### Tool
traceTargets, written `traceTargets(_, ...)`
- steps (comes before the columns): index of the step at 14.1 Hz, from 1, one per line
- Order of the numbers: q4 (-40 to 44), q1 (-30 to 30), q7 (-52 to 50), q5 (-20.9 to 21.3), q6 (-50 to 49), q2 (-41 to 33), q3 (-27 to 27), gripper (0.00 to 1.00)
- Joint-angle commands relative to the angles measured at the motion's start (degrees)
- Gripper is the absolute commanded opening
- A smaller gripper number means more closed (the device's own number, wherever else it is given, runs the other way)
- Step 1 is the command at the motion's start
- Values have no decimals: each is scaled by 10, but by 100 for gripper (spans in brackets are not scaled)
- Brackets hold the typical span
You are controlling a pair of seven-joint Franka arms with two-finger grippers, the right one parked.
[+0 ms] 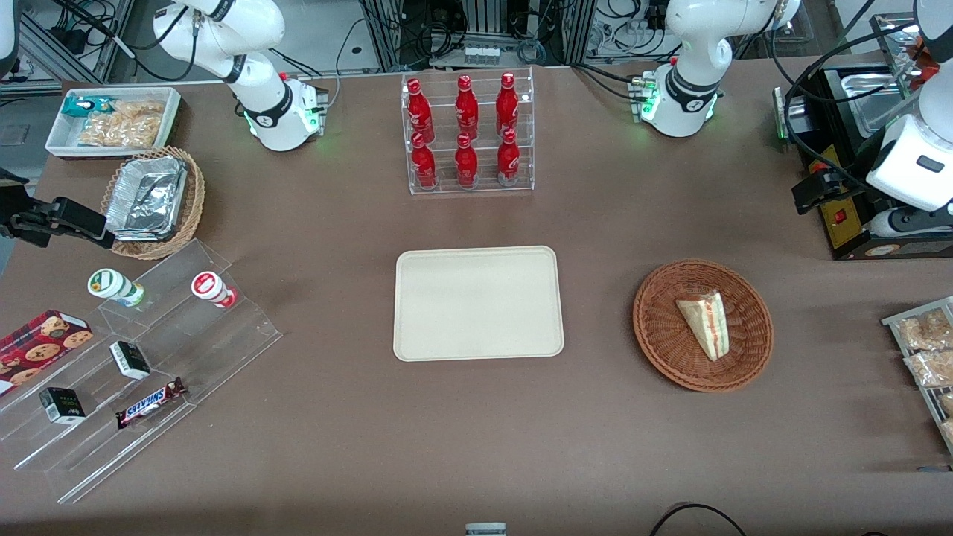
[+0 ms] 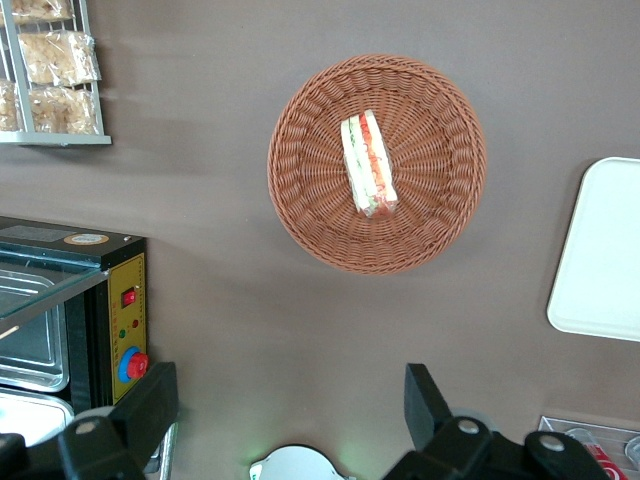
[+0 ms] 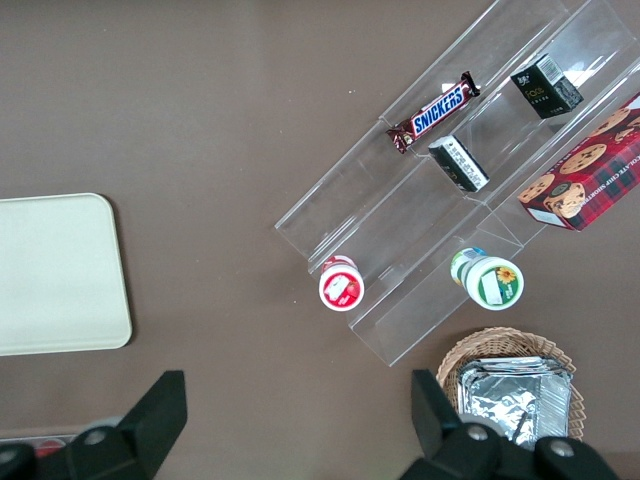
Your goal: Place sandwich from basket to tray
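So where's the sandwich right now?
The sandwich lies in the round basket, beside the tray toward the working arm's end of the table. The open gripper hovers above the table near the basket.

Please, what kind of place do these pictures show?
Probably a robot lab staged as a snack shop: red bottles in a clear rack, a wrapped triangular sandwich in a reddish-brown wicker basket, a cream rectangular tray. The left gripper hangs open above the brown table.

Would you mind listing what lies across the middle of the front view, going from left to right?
Clear stepped display stand → tray → basket holding the sandwich → rack of bagged snacks. The left gripper hangs open above the table.
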Motion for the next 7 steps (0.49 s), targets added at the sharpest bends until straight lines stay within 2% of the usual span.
traceTargets(1, 1, 1, 12, -6, -8, -2, -2, 100)
traceTargets(7, -29, 0, 6, -3, 8, 3, -2, 100)
